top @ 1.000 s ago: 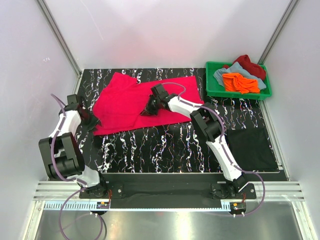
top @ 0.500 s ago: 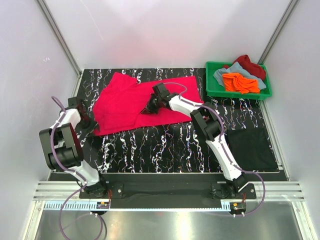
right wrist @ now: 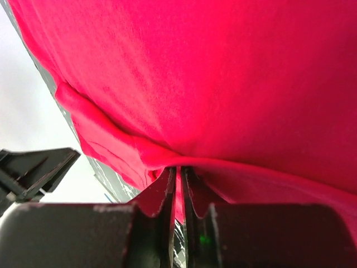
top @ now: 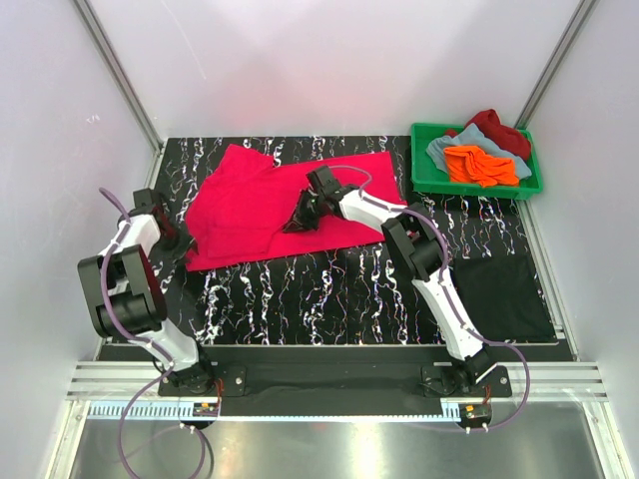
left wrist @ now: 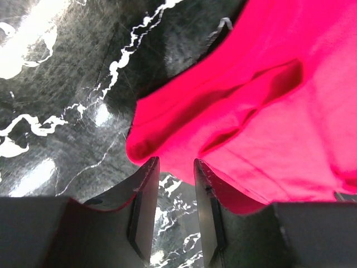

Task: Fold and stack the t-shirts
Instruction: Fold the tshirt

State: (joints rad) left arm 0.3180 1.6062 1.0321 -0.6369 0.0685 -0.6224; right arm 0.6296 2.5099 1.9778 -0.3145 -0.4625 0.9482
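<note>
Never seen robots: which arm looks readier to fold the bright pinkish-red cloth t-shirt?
Probably right: the right gripper pinches the bright pinkish-red cloth t-shirt; the left gripper sits open at its edge.

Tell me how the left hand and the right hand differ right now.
The right hand is shut on a fold of the pinkish-red t-shirt; the left hand is open, with nothing between its fingers. The right hand sits mid-shirt, the left hand at its left edge. Both are low at that t-shirt.
</note>
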